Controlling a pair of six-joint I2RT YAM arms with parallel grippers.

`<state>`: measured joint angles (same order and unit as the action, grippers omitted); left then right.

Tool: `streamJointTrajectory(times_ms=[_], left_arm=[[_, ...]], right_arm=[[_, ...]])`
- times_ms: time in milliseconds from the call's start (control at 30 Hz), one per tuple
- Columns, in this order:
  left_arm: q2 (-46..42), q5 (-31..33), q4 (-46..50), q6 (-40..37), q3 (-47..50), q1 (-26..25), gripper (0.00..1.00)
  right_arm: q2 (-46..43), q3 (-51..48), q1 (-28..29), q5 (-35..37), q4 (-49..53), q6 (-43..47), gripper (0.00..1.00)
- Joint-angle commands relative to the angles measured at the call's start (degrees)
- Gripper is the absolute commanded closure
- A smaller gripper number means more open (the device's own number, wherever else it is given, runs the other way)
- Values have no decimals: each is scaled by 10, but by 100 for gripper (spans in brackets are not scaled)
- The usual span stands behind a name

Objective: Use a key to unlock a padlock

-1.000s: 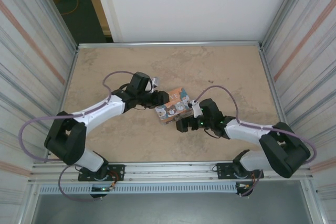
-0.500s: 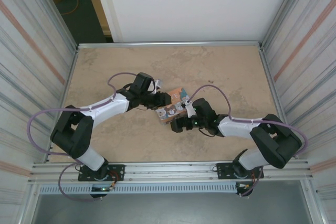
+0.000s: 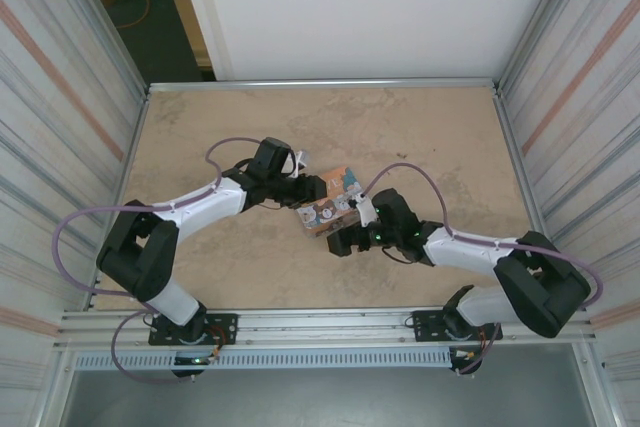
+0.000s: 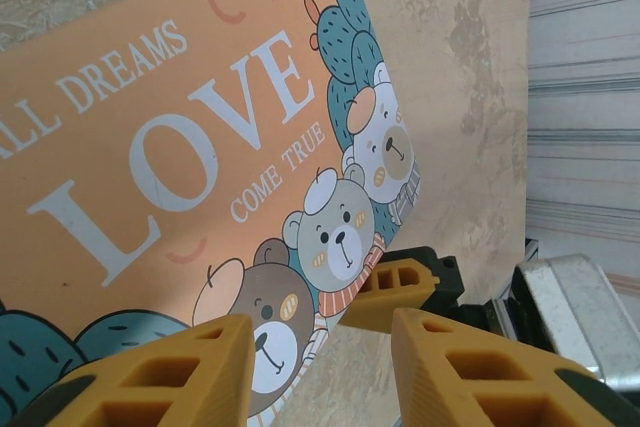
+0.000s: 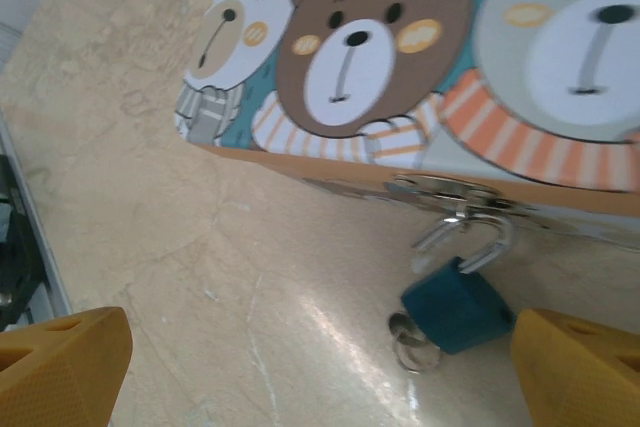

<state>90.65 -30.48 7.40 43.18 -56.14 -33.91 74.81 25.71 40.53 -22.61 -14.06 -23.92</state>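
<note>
Notably, right wrist view catches the padlock (image 5: 457, 304) hanging from the box (image 5: 380, 47).

The box (image 4: 120, 77) reads "ALL DREAMS LOVE COME TRUE".

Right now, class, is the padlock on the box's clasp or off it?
On it: in the right wrist view the padlock is hooked by its shackle through the clasp on the box. Locked or not, cannot tell.
</note>
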Motion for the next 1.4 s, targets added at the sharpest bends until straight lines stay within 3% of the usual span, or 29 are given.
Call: streamJointTrajectory(times_ms=[0, 167, 700, 1367], left_arm=[[3, -10, 1, -3, -15, 6, 59], [3, -10, 0, -3, -13, 7, 60], [7, -12, 2, -3, -7, 11, 62], [4, -8, 3, -3, 1, 16, 62]], right_arm=[[-7, -15, -20, -29, -36, -20, 11], [31, -22, -41, -65, -84, -21, 20], [150, 28, -51, -98, -149, -11, 31], [112, 6, -55, -110, -115, 17, 59]])
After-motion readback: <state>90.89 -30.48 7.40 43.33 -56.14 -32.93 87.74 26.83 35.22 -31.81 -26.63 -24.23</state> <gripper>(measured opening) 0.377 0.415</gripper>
